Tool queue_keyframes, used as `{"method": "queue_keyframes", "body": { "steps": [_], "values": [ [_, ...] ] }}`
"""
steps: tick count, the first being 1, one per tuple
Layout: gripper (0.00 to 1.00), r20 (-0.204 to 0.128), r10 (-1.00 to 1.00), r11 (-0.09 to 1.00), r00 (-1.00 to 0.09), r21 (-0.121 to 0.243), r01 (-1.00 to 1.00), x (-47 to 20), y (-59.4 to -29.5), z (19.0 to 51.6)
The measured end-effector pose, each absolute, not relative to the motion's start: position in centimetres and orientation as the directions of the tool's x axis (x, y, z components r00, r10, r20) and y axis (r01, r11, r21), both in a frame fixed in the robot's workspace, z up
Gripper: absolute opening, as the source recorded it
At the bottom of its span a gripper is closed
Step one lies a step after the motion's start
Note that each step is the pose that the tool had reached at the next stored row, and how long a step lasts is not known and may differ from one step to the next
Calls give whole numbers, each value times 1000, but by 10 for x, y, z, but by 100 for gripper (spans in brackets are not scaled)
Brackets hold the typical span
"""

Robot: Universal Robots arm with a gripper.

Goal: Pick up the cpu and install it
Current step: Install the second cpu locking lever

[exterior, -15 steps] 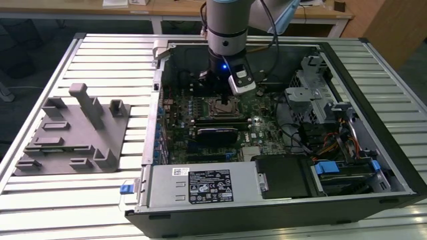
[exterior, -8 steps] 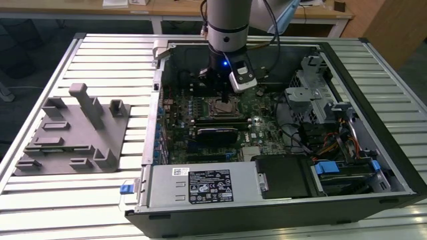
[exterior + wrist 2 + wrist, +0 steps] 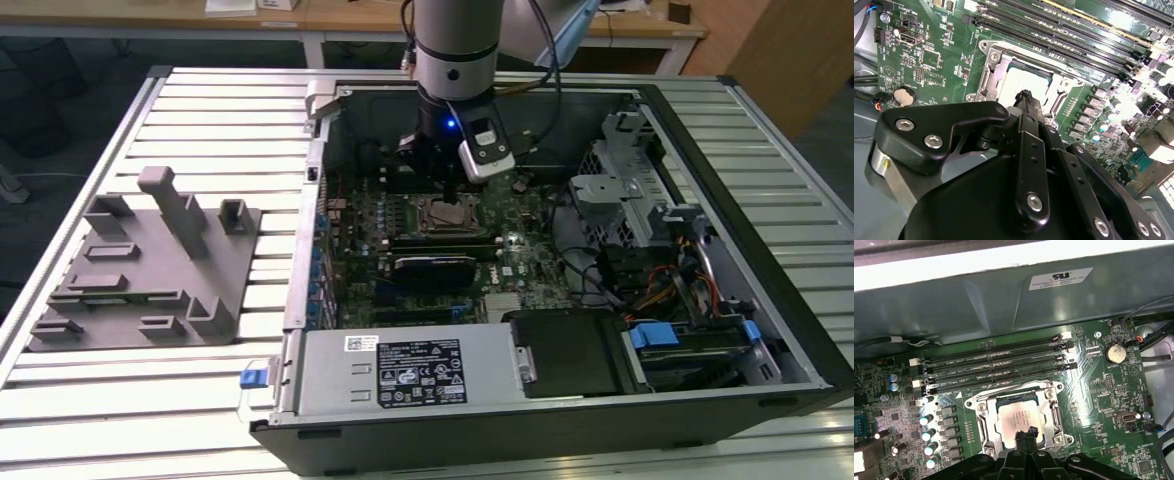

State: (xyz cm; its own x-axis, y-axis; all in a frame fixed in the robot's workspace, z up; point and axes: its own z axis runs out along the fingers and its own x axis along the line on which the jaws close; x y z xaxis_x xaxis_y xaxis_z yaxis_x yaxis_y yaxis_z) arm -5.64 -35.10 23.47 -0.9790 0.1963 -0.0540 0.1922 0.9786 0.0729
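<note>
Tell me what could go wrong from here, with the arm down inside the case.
The cpu lies in its socket frame with the end effector right at its edge; any sideways nudge could skew the chip. The memory slots sit close behind the socket, so a drifting arm might clip their latches.

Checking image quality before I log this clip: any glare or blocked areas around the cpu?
Second wrist view: glare whitens the cpu and the board's far edge, and the gripper body blocks the foreground. First wrist view: cpu evenly lit. Exterior view: the arm shades the socket.
</note>
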Motion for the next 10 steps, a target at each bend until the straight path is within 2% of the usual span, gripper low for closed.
{"method": "queue_keyframes", "body": {
  "steps": [10],
  "values": [
    [11,-54,196,979,-979,72,192,-56,-351,236]
  ]
}}
